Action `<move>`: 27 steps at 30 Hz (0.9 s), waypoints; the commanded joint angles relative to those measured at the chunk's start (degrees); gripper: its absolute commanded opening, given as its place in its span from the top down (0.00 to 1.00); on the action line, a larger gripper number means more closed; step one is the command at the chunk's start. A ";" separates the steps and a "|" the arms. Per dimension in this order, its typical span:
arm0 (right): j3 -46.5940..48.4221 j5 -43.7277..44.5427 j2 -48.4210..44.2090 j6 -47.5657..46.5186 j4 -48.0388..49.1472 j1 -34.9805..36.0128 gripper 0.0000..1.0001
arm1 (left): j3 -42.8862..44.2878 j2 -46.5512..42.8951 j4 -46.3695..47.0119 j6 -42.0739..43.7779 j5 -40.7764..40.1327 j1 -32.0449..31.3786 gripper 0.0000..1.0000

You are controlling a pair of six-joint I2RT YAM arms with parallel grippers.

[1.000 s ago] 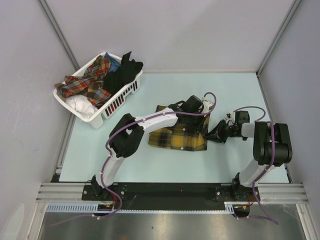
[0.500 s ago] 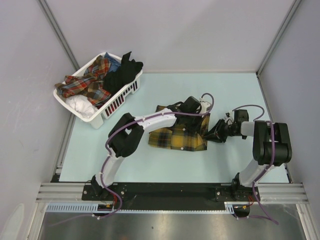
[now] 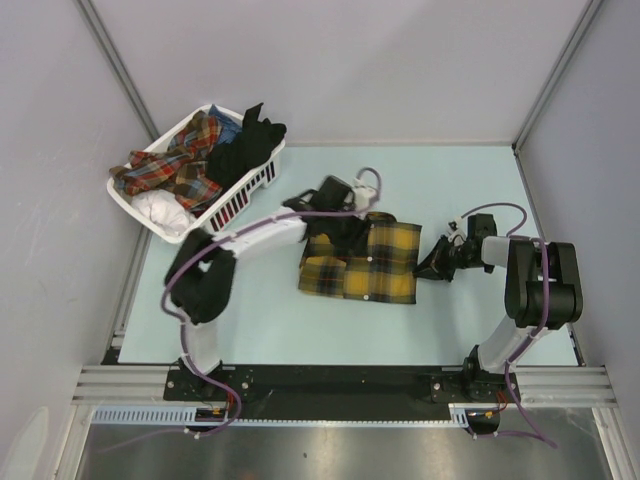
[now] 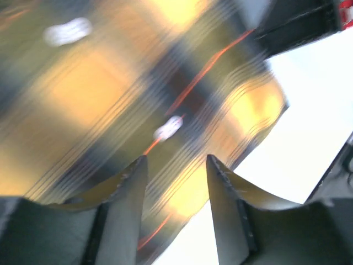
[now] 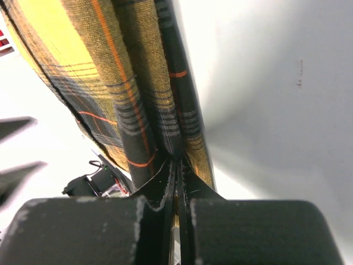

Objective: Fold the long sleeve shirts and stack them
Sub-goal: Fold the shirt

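Note:
A mustard-yellow and black plaid long sleeve shirt (image 3: 375,262) lies folded flat on the table's middle. My left gripper (image 3: 345,228) hovers over its far-left part. In the left wrist view that gripper (image 4: 176,163) stands open, nothing between its fingers, with blurred plaid cloth (image 4: 110,99) below. My right gripper (image 3: 428,266) is at the shirt's right edge. The right wrist view shows it (image 5: 177,165) shut on the bunched layers of the shirt's edge (image 5: 110,72).
A white slatted basket (image 3: 236,208) stands at the far left, holding a red plaid shirt (image 3: 180,160), a black garment (image 3: 245,150) and white cloth (image 3: 160,212). Grey walls close in the pale green table (image 3: 460,180) on three sides.
My left gripper has opened and swung left from the shirt's far-right corner to its far-left part. The shirt now lies flatter and wider. My right gripper has shut on its right edge.

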 commanded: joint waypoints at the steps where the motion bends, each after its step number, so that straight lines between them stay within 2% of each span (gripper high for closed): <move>1: 2.81 1.14 -0.62 -3.56 -2.82 -0.06 1.00 | -7.40 -13.22 -5.06 7.81 4.09 10.15 0.44; 2: 2.99 1.14 -0.18 -3.82 -2.99 0.12 1.00 | -10.03 -14.01 -6.03 9.55 4.09 13.73 0.43; 8: 3.95 2.46 0.88 -6.37 -5.10 0.12 1.00 | -14.54 -14.47 -8.59 13.00 5.05 24.30 0.43; 13: 5.01 3.16 1.58 -7.51 -6.33 0.12 1.00 | -12.87 -9.20 -11.58 13.88 10.75 26.16 0.53; 19: 6.50 3.69 1.93 -8.31 -7.47 -0.06 1.00 | -13.83 -8.13 -10.44 11.86 16.30 26.07 0.63; 27: 6.15 3.87 1.67 -8.75 -8.18 -0.15 1.00 | -15.68 -8.40 -9.29 9.49 20.00 24.93 0.65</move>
